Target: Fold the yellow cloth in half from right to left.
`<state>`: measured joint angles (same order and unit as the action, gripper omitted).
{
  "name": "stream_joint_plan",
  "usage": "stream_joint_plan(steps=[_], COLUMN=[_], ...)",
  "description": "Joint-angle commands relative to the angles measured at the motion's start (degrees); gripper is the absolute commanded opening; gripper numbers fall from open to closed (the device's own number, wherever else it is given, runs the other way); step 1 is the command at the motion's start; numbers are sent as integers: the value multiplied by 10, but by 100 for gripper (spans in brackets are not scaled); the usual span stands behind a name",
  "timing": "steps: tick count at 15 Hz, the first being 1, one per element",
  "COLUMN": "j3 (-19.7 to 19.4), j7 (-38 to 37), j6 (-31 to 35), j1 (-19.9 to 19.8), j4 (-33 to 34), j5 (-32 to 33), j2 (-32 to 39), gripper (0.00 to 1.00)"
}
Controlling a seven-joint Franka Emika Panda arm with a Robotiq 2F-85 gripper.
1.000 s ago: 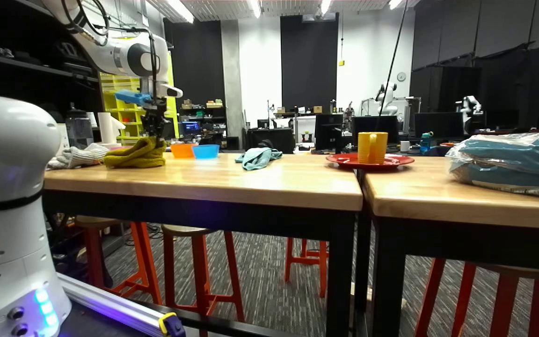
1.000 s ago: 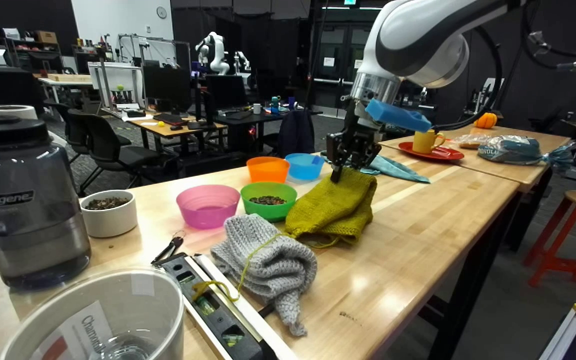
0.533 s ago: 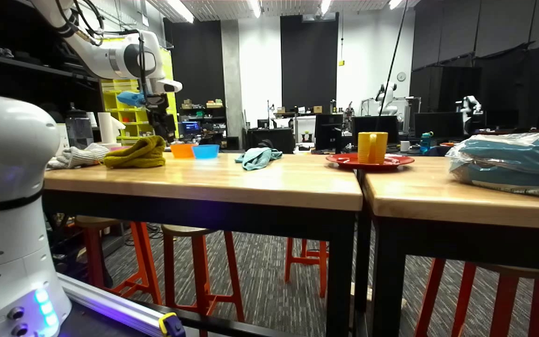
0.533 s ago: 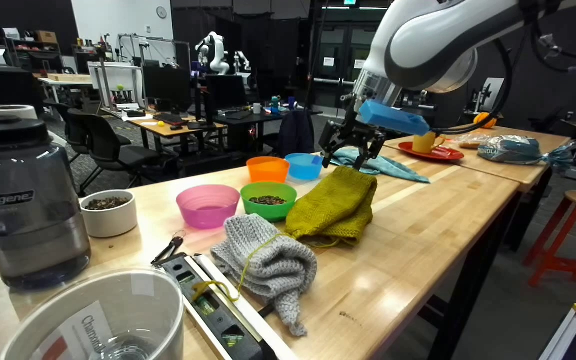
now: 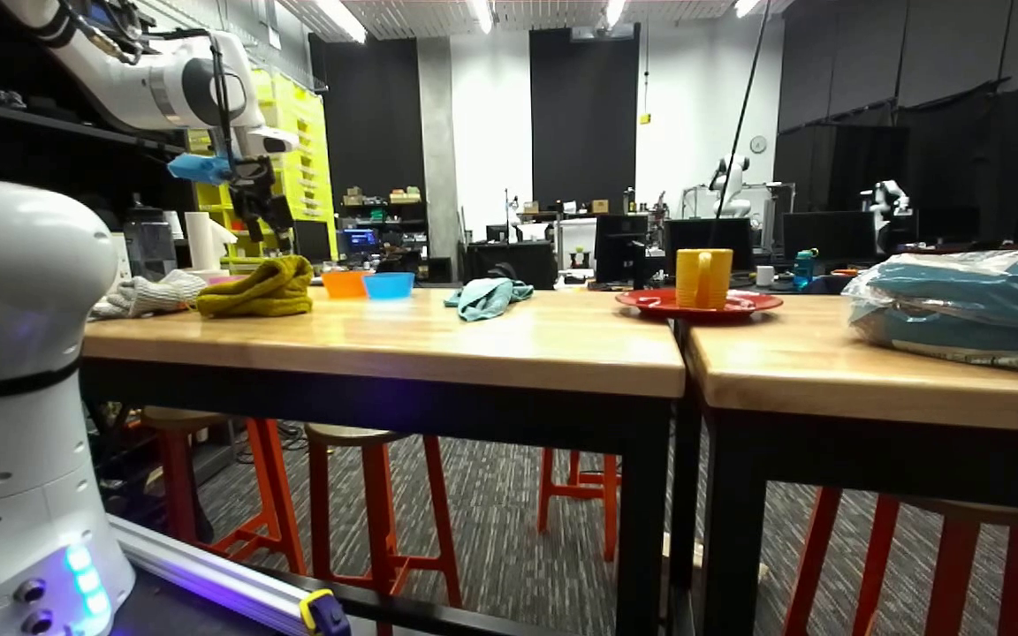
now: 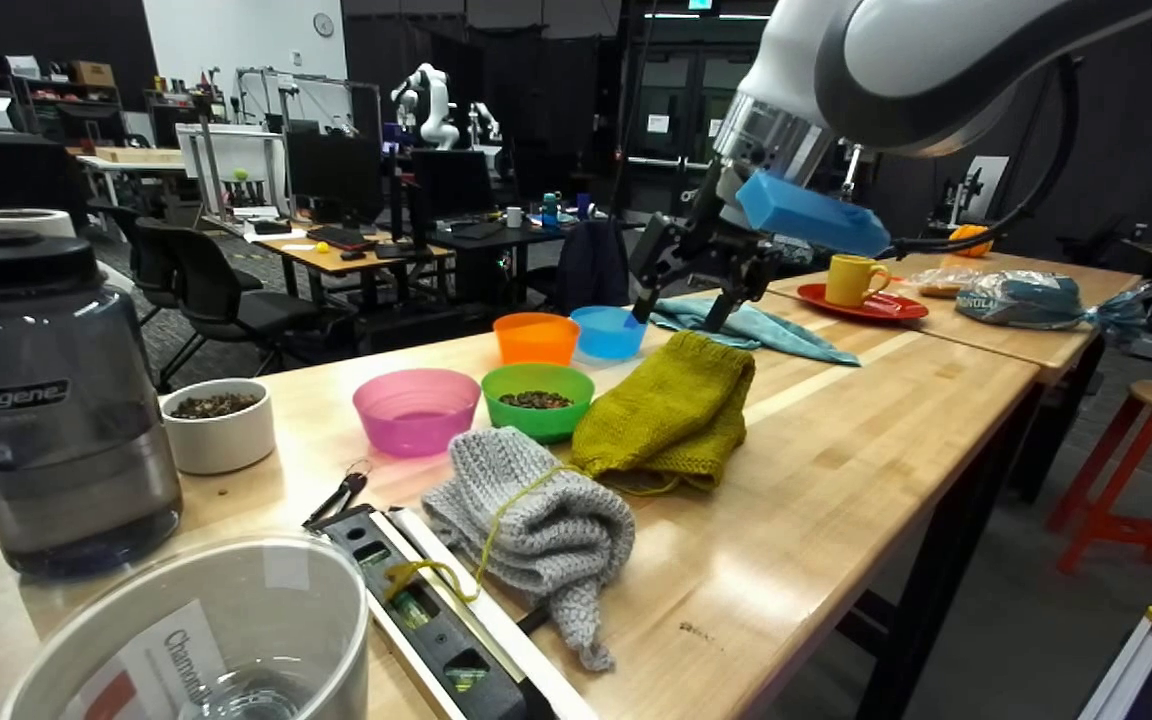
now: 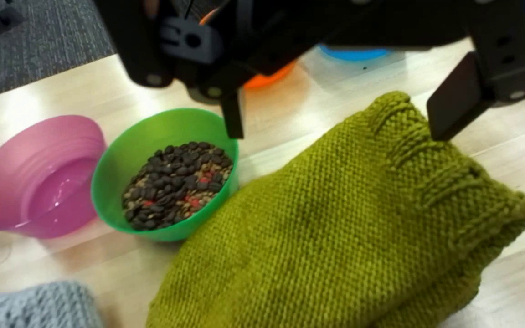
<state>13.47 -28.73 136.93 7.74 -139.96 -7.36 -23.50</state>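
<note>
While the gripper [image 6: 681, 308] hangs over the ribbed end of the yellow cloth [image 6: 671, 410], its fingers [image 7: 456, 100] stand wide apart, tips down. Gap between gripper [image 5: 270, 235] and cloth [image 5: 262, 290] shows in an exterior view. Wrist view: one finger overlaps the ribbed edge, the other shows against the rim of the green bowl [image 7: 162, 132].

Cloth lies on the wooden table [image 6: 836, 480], doubled up, underlayer peeking out along one side. It's set back from the long edge on the side of the arm [image 6: 936, 60]; a strip of bare wood runs between, so room there. Past the ribbed end, more bare wood up to the blue-green rag [image 5: 489, 299], well apart from the cloth. Further along, the red plate [image 6: 866, 311] with the yellow mug [image 6: 848, 283] on it straddles the seam to the second table [image 5: 792, 349].

Tighter elsewhere. The green bowl, dark bits [image 7: 176, 177] inside, is right by the cloth; can't tell if they touch. Pink bowl [image 6: 416, 435] just beside it, orange bowl [image 6: 536, 347] and blue bowl [image 6: 608, 340] near the far edge. Grey cloth [image 6: 536, 520] is close to the yellow cloth's corner, contact unclear, with a yellow-green strand [image 6: 406, 574] over it and onto the spirit level [image 6: 426, 620].
</note>
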Motion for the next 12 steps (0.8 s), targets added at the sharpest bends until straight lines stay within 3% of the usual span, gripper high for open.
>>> stream_joint_plan(steps=[1,12], j3=[23,30], j7=[1,106], j6=[-12,-38], j1=[7,5], j4=[-15,5], j5=[6,90], j2=[-36,56], gripper=[100,100])
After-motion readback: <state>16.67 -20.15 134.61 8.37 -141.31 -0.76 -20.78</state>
